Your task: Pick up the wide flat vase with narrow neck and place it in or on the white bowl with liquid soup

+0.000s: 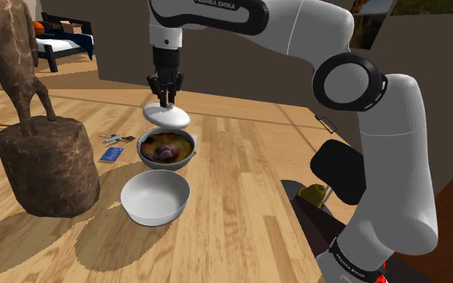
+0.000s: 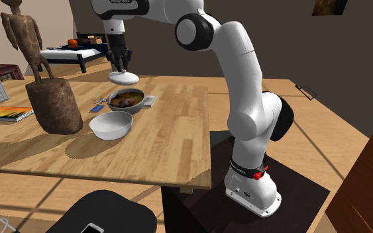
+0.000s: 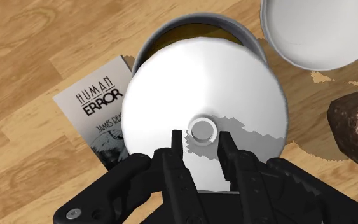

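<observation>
While the vase [image 1: 166, 116] hangs clear of the surface [image 1: 240, 201], we log the jaws closed on its narrow neck [image 3: 203, 129], one finger each side, the wide flat body slung directly below them. The soup bowl [image 1: 168, 165] sits beneath the jaws, grey-walled, brown-orange liquid inside. In the wrist view its rim pokes out past the vase's far edge, so we judge the load not quite centred. An empty white bowl [image 1: 148, 215] lies off to one side of the jaws, near the soup bowl but apart; a book [image 3: 98, 111] lies just beside the soup bowl on the other side.

Risks as we read them: the vase looks nearly as wide as the soup bowl, so it will likely perch on the rim rather than drop inside. Released off-centre, it could tip, dunk an edge or slide onto the book. Grip is on a thin neck only; a hurried descent may let the body swing.
</observation>
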### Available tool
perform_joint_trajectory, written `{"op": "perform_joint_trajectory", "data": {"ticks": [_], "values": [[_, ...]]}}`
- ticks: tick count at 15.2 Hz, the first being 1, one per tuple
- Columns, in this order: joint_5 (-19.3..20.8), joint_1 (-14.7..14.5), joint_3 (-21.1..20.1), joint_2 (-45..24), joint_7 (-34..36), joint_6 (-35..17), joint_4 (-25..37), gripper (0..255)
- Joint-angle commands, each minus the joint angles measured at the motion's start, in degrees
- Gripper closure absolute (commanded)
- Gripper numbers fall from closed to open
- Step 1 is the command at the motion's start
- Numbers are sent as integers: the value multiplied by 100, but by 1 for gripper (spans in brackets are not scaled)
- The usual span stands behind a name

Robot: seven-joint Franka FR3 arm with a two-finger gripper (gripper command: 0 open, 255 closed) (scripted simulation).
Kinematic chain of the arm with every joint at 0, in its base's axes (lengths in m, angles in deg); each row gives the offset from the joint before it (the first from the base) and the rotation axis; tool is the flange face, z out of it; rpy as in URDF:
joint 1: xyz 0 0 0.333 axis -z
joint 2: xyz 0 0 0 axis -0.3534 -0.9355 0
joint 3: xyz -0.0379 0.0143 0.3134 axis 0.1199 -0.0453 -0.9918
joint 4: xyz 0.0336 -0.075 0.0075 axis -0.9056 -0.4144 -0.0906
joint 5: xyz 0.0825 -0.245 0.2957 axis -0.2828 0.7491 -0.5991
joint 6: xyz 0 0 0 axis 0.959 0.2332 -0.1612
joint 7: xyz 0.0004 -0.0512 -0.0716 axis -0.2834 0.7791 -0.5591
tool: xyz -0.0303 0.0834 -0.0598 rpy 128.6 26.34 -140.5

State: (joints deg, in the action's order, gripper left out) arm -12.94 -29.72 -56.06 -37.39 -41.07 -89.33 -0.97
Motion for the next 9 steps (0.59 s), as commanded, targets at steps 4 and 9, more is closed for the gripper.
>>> {"op": "perform_joint_trajectory", "data": {"ticks": [4,9], "values": [[-21,48,-4,138,8,-467,-600,255],[-32,84,-2,216,14,-900,-1112,255]]}}
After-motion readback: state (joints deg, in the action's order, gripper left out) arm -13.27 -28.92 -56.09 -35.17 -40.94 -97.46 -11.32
